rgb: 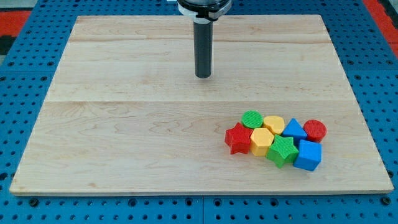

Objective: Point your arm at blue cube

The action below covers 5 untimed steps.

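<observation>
My tip (203, 76), bare rod holding nothing, sits near the wooden board's (124, 137) top edge; slide toward bottom-right corner, stopping beside the blue plastic cube (308, 155) without nudging the green star block (282, 150).

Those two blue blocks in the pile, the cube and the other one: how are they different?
The blue cube is boxy with flat square faces; the blue triangle has a pointed, wedge shape. The cube lies at the cluster's lower right edge, nearer the view's bottom; the triangle sits above it, between the yellow block and the red cylinder. The cube looks bulkier. Both share the same blue, and both lie far from my tip.
</observation>
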Tool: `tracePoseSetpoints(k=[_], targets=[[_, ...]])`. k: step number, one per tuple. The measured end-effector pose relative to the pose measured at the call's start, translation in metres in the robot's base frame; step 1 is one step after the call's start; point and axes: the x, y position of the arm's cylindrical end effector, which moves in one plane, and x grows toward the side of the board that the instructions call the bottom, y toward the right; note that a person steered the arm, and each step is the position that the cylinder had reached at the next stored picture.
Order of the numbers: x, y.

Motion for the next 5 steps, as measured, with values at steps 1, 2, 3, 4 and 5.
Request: tracePoseSetpoints(k=[1, 2, 3, 4, 5], targets=[[-0.013, 0.077], [-0.021, 0.124], [-0.021, 0.124], [-0.021, 0.124], [0.016, 0.115]])
